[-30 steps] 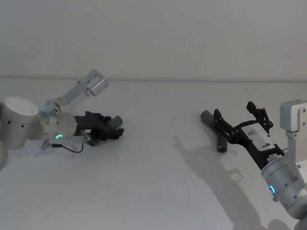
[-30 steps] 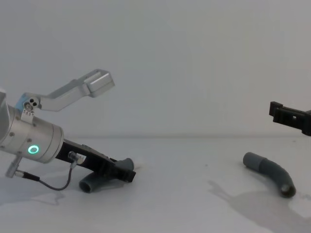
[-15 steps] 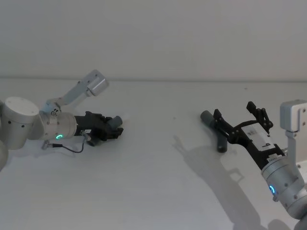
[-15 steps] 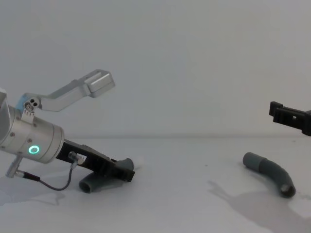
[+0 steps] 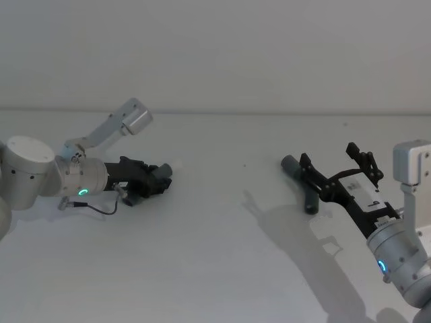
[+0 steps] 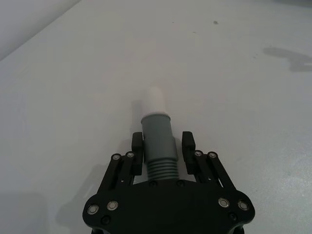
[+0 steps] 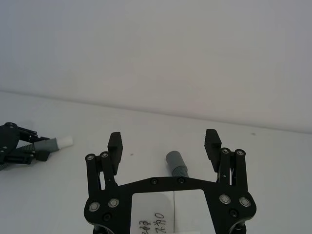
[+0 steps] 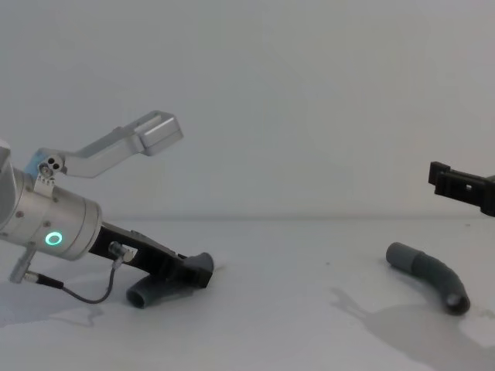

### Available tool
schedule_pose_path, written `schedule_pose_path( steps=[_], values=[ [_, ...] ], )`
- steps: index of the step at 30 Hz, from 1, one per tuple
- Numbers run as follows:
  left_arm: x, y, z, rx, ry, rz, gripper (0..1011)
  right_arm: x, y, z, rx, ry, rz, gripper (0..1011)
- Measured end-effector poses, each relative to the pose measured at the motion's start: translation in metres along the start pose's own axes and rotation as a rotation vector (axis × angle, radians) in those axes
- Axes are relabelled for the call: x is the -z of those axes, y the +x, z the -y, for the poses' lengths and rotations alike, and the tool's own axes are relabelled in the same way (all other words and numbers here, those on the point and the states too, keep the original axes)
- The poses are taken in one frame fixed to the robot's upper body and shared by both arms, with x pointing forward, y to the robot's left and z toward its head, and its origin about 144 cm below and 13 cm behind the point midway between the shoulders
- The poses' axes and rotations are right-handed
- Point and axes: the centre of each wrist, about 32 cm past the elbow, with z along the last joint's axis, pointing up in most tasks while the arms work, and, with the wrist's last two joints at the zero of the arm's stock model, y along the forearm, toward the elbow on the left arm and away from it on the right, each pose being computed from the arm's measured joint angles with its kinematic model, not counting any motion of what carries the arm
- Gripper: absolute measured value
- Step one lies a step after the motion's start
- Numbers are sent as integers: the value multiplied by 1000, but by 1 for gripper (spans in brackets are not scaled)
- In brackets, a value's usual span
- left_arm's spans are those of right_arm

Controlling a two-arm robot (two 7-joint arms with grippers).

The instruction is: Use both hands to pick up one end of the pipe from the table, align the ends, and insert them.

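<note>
My left gripper (image 6: 163,144) is closing around one pipe piece (image 6: 157,134), not yet holding it, and the whitish plug tip (image 6: 154,101) sticks out in front. It is low over the white table (image 5: 215,256) at the left (image 5: 153,179), and the piece's other end (image 8: 145,294) lies below the fingers. The second pipe piece (image 5: 310,200), curved and dark grey, lies on the table at the right (image 8: 433,272). My right gripper (image 5: 333,165) hovers above it, open and holding nothing, with that piece (image 7: 176,163) showing between the spread fingers.
A pale grey wall (image 5: 215,54) rises behind the table. A thin black cable (image 8: 77,294) loops under the left wrist. The table between the two pieces is bare.
My left gripper has closed further around its pipe piece, and the white tip now shows in the head view. The right gripper and the second piece have not moved.
</note>
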Motion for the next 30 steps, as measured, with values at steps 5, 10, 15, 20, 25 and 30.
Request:
schedule_pose_path(
  steps=[5,10,15,20,25,30],
  values=[
    [0,0,0,0,0,0,447,0,0,0,0,0,0,1001],
    [0,0,0,0,0,0,419,0,0,0,0,0,0,1001],
    [0,0,0,0,0,0,386,0,0,0,0,0,0,1001],
    [0,0,0,0,0,0,368,0,0,0,0,0,0,1001],
    [0,0,0,0,0,0,365,0,0,0,0,0,0,1001],
    [0,0,0,0,0,0,365,0,0,0,0,0,0,1001]
  ],
)
